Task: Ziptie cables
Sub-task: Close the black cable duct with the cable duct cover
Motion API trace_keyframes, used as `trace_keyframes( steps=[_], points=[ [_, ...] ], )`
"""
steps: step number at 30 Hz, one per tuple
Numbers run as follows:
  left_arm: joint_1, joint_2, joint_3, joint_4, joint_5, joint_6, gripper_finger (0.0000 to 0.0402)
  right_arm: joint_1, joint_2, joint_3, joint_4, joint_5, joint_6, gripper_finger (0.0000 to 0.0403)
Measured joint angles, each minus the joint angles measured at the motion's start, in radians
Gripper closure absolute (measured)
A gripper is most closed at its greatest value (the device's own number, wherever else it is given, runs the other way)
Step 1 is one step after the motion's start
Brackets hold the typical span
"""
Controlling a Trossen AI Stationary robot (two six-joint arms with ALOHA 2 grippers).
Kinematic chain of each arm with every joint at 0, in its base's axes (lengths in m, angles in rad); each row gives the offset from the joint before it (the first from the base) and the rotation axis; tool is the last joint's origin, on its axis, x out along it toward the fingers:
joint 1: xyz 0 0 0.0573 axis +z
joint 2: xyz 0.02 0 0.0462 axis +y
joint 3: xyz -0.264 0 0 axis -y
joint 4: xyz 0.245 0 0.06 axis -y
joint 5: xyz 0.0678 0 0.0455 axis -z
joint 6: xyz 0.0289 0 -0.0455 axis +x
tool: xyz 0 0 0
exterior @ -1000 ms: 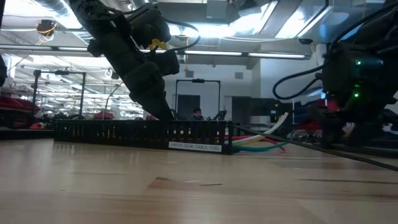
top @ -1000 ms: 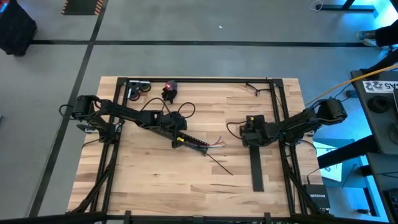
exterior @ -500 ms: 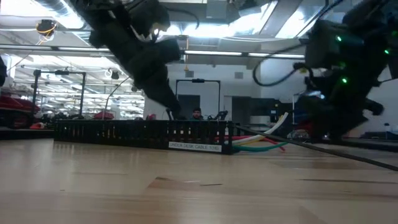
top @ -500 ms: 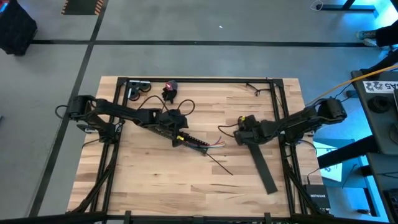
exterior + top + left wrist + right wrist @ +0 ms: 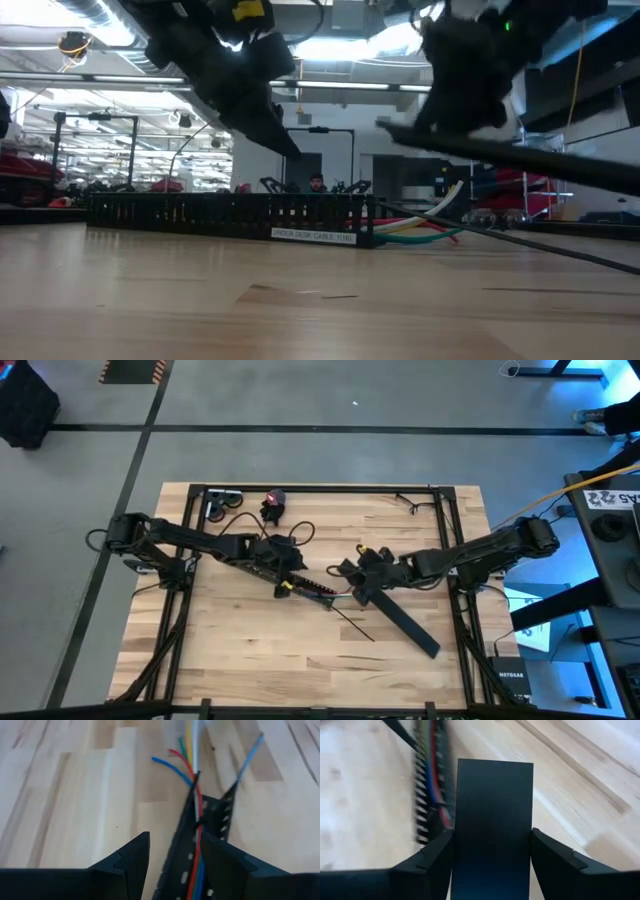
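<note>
The cables (image 5: pixel 192 750) are thin white, yellow, red, green and blue wires. They lie in a long black slotted tray (image 5: pixel 312 588) at mid-table, and their free ends fan out of it (image 5: pixel 430 225). My left gripper (image 5: pixel 172 845) is open and hovers just above the tray (image 5: pixel 230 215); its fingers stand to either side of the tray and touch nothing. My right gripper (image 5: pixel 362 575) is just right of the tray's end, shut on a long flat black strip (image 5: pixel 400 618). My right gripper pinches the flat black strip across its width, one finger (image 5: pixel 427 860) on each long edge. It grips near the strip's end (image 5: pixel 495 775) that points at the tray. The strip is lifted clear and tilted (image 5: pixel 540 165); its long remainder runs back toward the table's near right.
A thin dark zip-tie strip runs from the tray's right end toward the near right. A red-and-black tool (image 5: pixel 272 505) and a small grey part (image 5: pixel 222 502) sit at the far edge. A black frame (image 5: pixel 450 540) borders the table.
My right gripper has carried the flat strip from the table's right side toward the left, up to the tray's end. The strip has lifted off the wood and swung from pointing near-far to slanting. My left gripper has risen a little above the tray.
</note>
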Motion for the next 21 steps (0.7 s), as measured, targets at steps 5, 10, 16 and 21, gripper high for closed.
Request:
trace_keyframes(
  steps=[5,10,16,21],
  points=[
    [-0.037,0.016,0.000,0.044,0.003,0.061,0.0231,0.034,0.000,0.048,0.003,-0.001,-0.013,0.0179],
    [-0.081,0.085,0.007,0.111,0.004,0.064,0.0230,0.071,0.000,0.052,0.006,-0.012,0.033,0.0178],
    [-0.099,0.167,0.116,0.059,0.003,-0.011,0.0230,0.118,0.000,0.052,0.006,-0.006,0.084,0.0178],
    [-0.093,0.226,0.192,-0.049,0.001,0.012,0.0230,0.124,0.000,0.052,0.006,-0.001,0.076,0.0178]
  ],
)
